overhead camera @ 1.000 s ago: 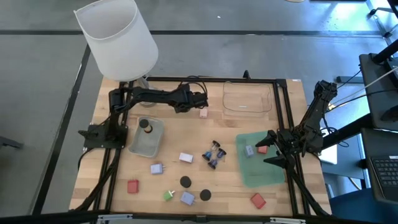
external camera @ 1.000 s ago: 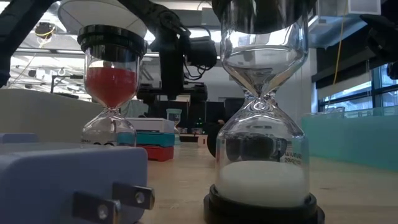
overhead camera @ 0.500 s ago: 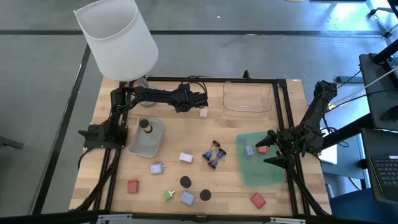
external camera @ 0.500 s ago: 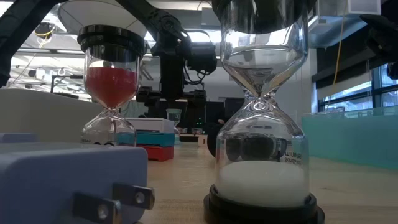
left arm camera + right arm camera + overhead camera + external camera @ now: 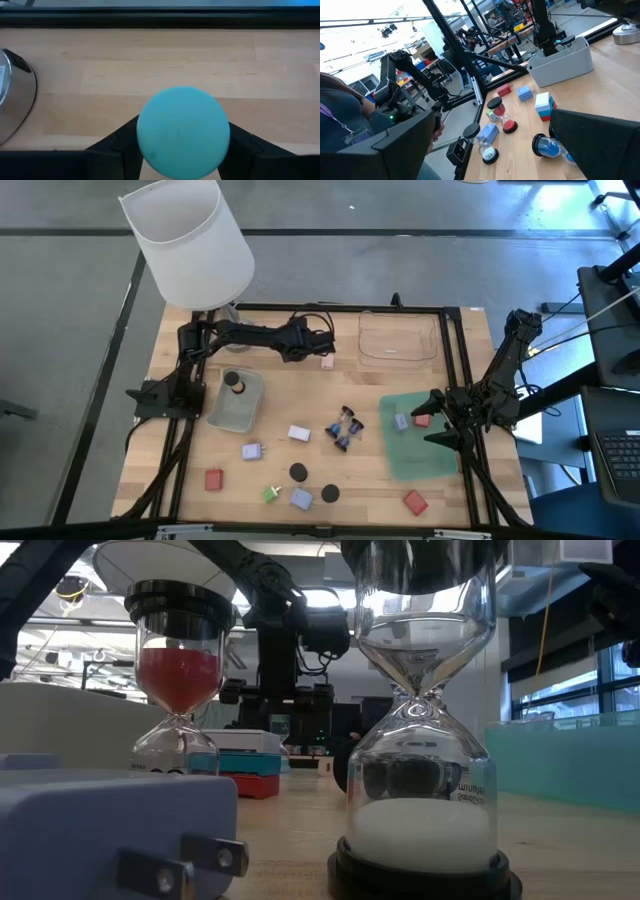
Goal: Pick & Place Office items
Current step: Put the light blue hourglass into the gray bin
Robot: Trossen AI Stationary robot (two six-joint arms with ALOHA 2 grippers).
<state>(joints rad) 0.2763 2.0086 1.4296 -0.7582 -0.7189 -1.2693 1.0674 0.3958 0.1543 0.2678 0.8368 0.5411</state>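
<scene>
Left hand (image 5: 182,150) at the worktop's (image 5: 330,395) far side is clamped on a teal-capped hourglass (image 5: 183,131); recommend a straight lift, right hand (image 5: 437,418) spread and idle.

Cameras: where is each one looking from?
High view: above, looking down; left arm and right arm show.
Low view: tabletop height, behind the hourglasses; left arm beyond.
Left wrist view: left gripper around a teal-capped hourglass.
Right wrist view: open right gripper, facing the table.
High and low views share the hourglasses.

Left gripper (image 5: 325,346) low — right gripper (image 5: 432,418) wide
</scene>
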